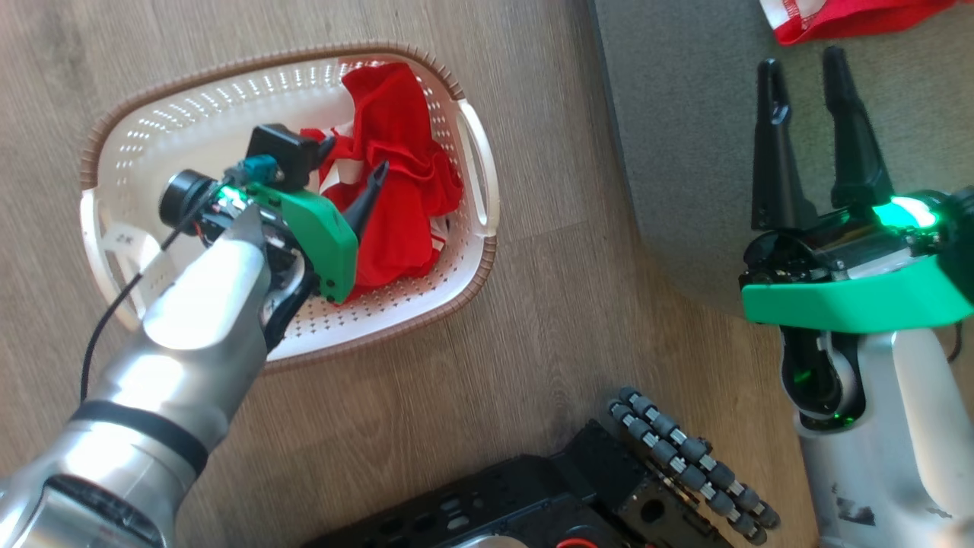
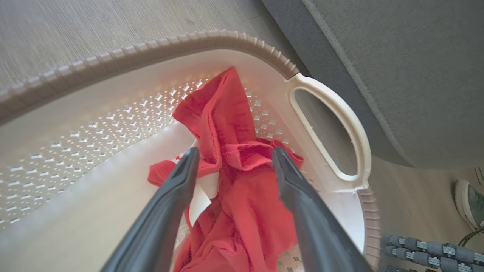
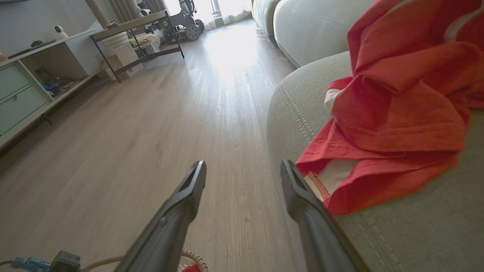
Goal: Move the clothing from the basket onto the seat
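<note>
The left gripper [image 2: 234,156] is open. Its two dark fingers [image 2: 177,189] stand apart, one on each side of a bunched fold of a red garment [image 2: 242,211]. I cannot tell if the tips touch the cloth. The red garment lies crumpled inside the basket [image 1: 190,106]. In the head view it is piled toward the basket's 3 o'clock side, next to a white handle [image 1: 479,167]. A bit of white trim peeks out of the red folds. The basket stands on the wood floor [image 1: 533,327], at about 10 o'clock in the head view.

The right gripper [image 1: 801,65] is open too and holds nothing. Its fingers point to 12 o'clock and hang over the grey seat [image 1: 685,152], near its rounded edge. The seat is at 2 o'clock in the head view, with a strip of floor between it and the basket. The other red garment [image 3: 397,113] lies on the seat, just beside the right gripper's tips, at about 1 o'clock from them. The robot's black base [image 1: 533,495] with grey rollers is at 6 o'clock.
</note>
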